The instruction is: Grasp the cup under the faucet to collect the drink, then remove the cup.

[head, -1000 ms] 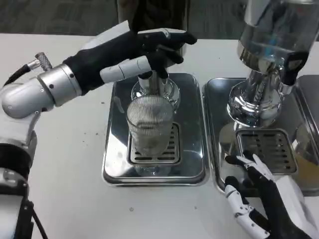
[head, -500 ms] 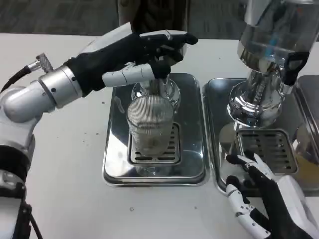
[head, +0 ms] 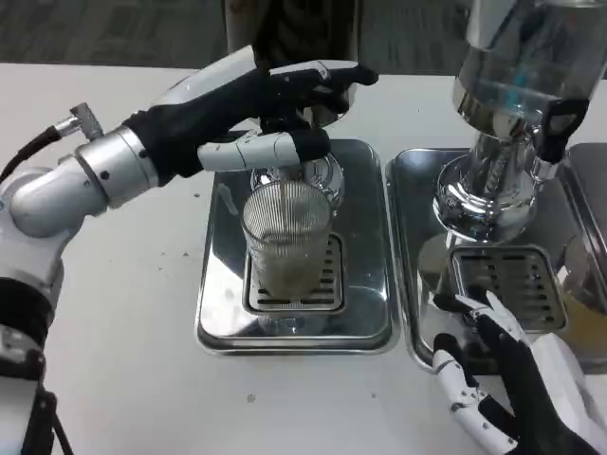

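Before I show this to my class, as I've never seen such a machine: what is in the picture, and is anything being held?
The camera sits on a humanoid robot's head, looking down at a white table. Its left hand reaches over the tap of a drink dispenser, its fingers above a ribbed glass cup. The cup stands on a metal drip tray; whether that hand grips anything is unclear. The right hand rests open at a second tray, below another dispenser.

There is one camera, on the robot's head or chest. It looks steeply down and forward at the white table, from close range. The left forearm comes in from the picture's left side, and the right hand shows at the bottom right corner.
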Controlling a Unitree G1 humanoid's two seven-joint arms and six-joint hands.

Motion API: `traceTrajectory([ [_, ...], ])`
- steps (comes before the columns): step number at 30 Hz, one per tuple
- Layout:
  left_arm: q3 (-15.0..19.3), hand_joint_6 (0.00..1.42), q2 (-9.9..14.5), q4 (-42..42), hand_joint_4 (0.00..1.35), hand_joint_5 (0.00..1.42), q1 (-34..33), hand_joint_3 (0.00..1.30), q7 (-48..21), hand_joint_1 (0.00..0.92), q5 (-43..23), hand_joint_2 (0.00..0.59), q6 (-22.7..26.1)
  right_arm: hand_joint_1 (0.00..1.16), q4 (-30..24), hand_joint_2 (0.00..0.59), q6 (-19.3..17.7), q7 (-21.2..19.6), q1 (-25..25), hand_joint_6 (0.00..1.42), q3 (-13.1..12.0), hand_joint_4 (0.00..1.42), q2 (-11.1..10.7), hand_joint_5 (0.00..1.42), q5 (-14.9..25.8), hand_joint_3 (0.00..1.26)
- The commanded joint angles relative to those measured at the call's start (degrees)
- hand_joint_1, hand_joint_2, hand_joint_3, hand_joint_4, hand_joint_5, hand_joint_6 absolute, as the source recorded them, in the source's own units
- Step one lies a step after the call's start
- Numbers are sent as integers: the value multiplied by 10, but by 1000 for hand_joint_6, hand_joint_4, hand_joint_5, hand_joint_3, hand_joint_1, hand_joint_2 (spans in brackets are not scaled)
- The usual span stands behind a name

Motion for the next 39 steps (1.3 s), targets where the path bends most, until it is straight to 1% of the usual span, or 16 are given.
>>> traceTrajectory([
  [1,-14,128,4,6,0,35,13,167,7,0,23,16,6,317,1,526,-14,2,-5,124,-2,54,-1,39,9,232],
  [4,-15,128,5,7,0,35,13,166,15,0,29,16,2,343,4,498,-24,0,-7,128,-3,54,-2,39,17,213],
  [7,-20,128,9,4,0,35,14,166,29,0,42,16,-7,393,11,449,-37,0,-10,129,-8,64,-2,50,31,180],
  [13,-25,128,12,7,0,35,13,166,42,0,48,19,-9,483,30,353,-70,7,-26,159,-20,56,-4,74,81,114],
  [18,-25,128,13,7,0,35,13,171,46,0,50,23,-9,511,44,313,-94,17,-38,175,-25,54,-8,86,109,79],
  [21,-25,128,14,7,0,35,13,173,47,0,50,24,-9,514,54,307,-109,27,-49,176,-29,54,-10,86,126,72],
  [22,-25,128,14,7,0,35,13,173,47,0,50,24,-9,521,56,296,-112,30,-51,177,-30,54,-10,86,129,61],
  [25,-25,128,14,7,0,35,14,174,48,0,51,24,-9,526,60,292,-116,39,-61,179,-33,54,-10,86,136,54],
  [29,-25,128,15,6,0,35,14,174,49,0,50,24,-8,519,66,271,-110,57,-83,164,-38,28,-11,55,147,10],
  [32,-24,128,16,5,0,35,14,174,50,0,50,24,-8,514,75,269,-102,81,-105,126,-40,0,-15,3,161,0],
  [34,-24,131,17,5,0,35,14,174,50,0,50,24,-8,513,80,269,-97,94,-118,89,-41,0,-17,0,165,0],
  [39,-23,137,19,3,1,35,15,180,51,0,50,24,-8,509,96,271,-89,122,-152,68,-42,0,-21,0,174,0],
])
